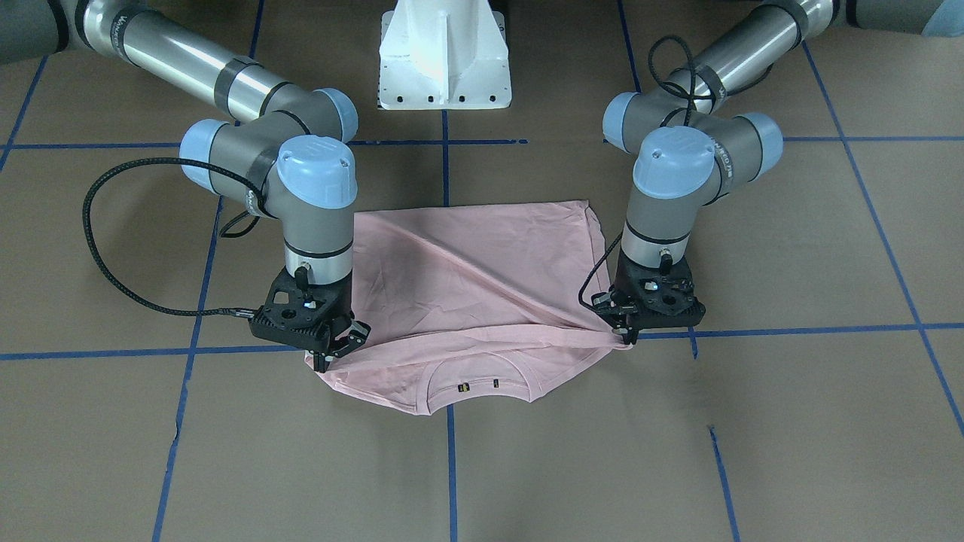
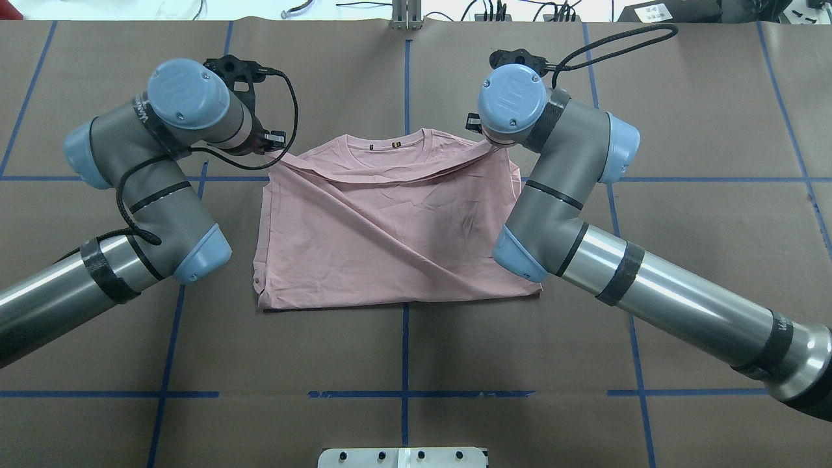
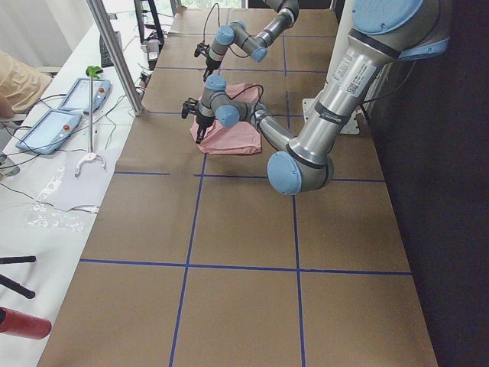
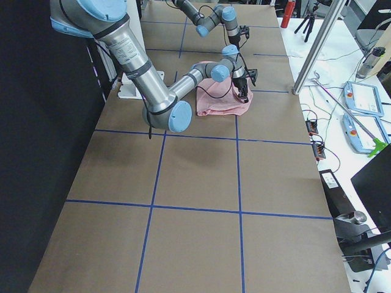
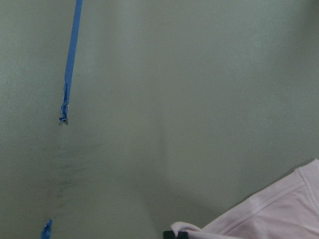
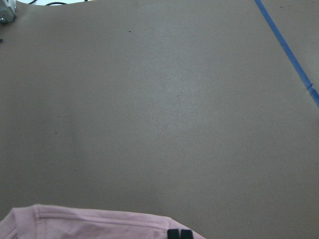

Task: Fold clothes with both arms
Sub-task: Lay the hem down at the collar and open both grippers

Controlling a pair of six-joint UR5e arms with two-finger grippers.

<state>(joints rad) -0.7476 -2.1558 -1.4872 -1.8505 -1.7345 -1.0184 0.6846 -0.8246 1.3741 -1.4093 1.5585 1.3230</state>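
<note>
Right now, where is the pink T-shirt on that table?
In the overhead view the T-shirt lies folded at the centre of the table, collar away from the robot, between the left gripper and right gripper, which pinch its far corners.

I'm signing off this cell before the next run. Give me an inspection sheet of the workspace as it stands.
Surface: brown paper-covered table with blue tape grid.
Job's things: pale pink T-shirt, plain side up, doubled over, creased; folded layer's edge lies just short of the collar.
Clutter: nothing seen on the table.
Grippers: left gripper and right gripper each shut on a corner of the folded layer, beside the collar.
Cables: black braided cables loop off both wrists; the left one hangs close to the shirt's edge.
Surroundings: white pedestal; side bench with handheld screens.
</note>
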